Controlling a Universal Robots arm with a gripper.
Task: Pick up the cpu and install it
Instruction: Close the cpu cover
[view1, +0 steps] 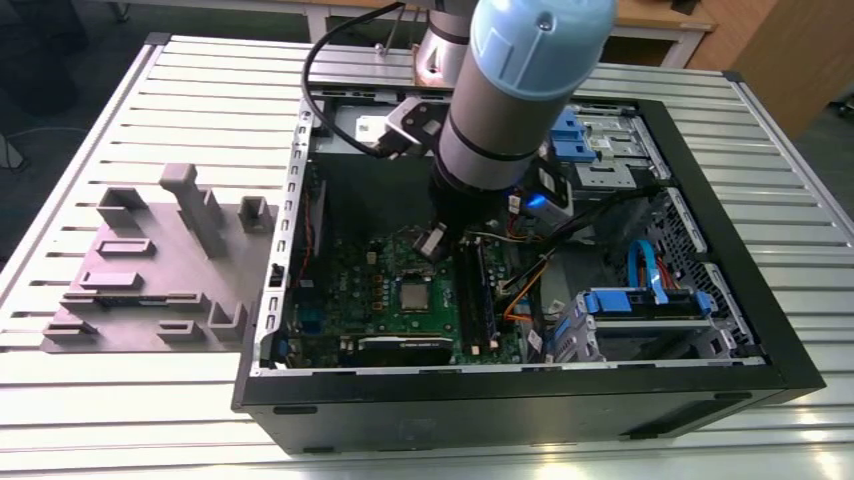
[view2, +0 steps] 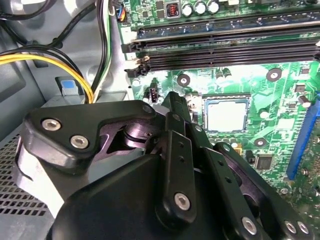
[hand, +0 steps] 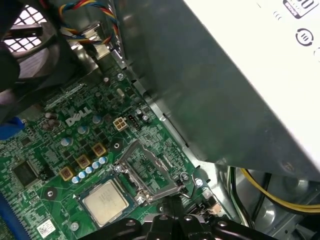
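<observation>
The cpu (view1: 418, 294) lies flat in its socket on the green motherboard (view1: 354, 285), its pale metal top facing up. It also shows in both wrist views as the cpu (view2: 226, 115) and the cpu (hand: 105, 202). The silver socket frame (hand: 145, 172) stands swung open beside it. My gripper (view1: 434, 245) hangs inside the computer case, just above the board and a little to the side of the cpu. Its black fingers (view2: 175, 107) meet at the tip, shut, with nothing seen between them; the gripper (hand: 172, 204) sits close to the frame's edge.
The black case (view1: 534, 400) lies open on a slatted metal table (view1: 147, 400). A big grey box with a white label (hand: 225, 75) looms close beside the arm. Memory slots (view2: 225, 45), yellow and black cables (view2: 50, 60) and blue drive bays (view1: 647, 300) crowd the case. A grey fixture block (view1: 160, 260) stands on the exterior view's left.
</observation>
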